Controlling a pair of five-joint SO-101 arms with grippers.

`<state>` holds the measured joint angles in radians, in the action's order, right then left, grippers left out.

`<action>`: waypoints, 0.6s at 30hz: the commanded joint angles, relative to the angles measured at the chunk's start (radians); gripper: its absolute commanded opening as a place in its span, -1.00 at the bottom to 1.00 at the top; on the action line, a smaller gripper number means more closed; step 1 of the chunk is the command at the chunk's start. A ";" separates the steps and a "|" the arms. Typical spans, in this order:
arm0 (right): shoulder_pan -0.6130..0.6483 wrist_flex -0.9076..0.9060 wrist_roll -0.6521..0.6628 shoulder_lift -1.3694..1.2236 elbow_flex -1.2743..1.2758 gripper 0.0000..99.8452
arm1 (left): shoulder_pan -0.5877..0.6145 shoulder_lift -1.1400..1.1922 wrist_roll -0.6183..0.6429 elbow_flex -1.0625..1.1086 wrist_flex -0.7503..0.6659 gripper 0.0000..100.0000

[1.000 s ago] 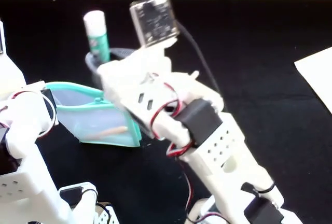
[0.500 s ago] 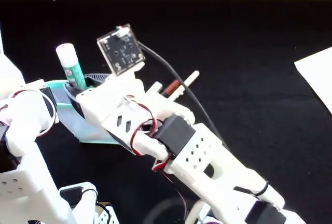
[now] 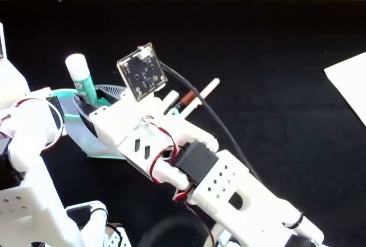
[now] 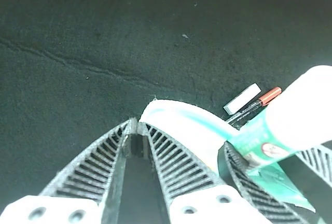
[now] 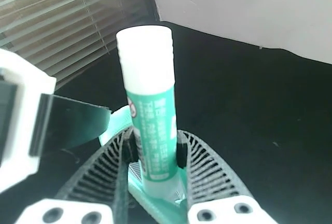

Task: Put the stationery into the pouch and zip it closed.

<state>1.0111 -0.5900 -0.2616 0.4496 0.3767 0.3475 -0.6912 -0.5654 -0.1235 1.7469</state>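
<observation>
A green-and-white glue stick [image 3: 80, 78] stands upright in my right gripper [image 3: 94, 101], just above the mouth of the teal pouch [image 3: 94, 147]. In the right wrist view the ribbed fingers [image 5: 205, 169] of that gripper [image 5: 154, 150] clamp the glue stick [image 5: 150, 110] low on its body. My left gripper [image 4: 136, 130] is shut on the pouch rim [image 4: 179, 120] and holds it up. A red-capped pen [image 3: 186, 97] and a white eraser [image 3: 207, 87] lie on the black cloth beyond the pouch. The right arm hides most of the pouch in the high view.
A white sheet [image 3: 350, 81] lies at the right edge of the black table. The right arm [image 3: 229, 184] crosses the middle from the front. The left arm [image 3: 26, 144] stands at the front left.
The right arm has carried the glue stick left and down, from high behind the pouch to just above its mouth. The left arm has kept still with the pouch rim in its grip.
</observation>
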 commanded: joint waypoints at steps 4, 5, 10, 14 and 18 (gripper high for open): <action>-0.012 0.021 0.011 -0.002 0.024 -0.99 | 0.007 -0.007 0.006 0.001 0.008 -0.99; -0.012 0.021 0.011 -0.002 0.024 -0.99 | 0.007 -0.007 0.006 0.001 0.008 -0.99; -0.010 0.022 0.009 -0.035 -0.030 -0.99 | 0.007 -0.007 0.006 0.001 0.008 -0.99; 0.019 0.018 0.014 -0.093 -0.070 -0.99 | 0.007 -0.007 0.006 0.001 0.008 -0.99; 0.054 0.016 0.015 -0.119 -0.068 -0.99 | 0.007 -0.007 0.003 0.001 0.008 -0.99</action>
<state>1.0234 -0.5700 -0.2585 0.3805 0.3107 0.3475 -0.6912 -0.5685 -0.1235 1.7469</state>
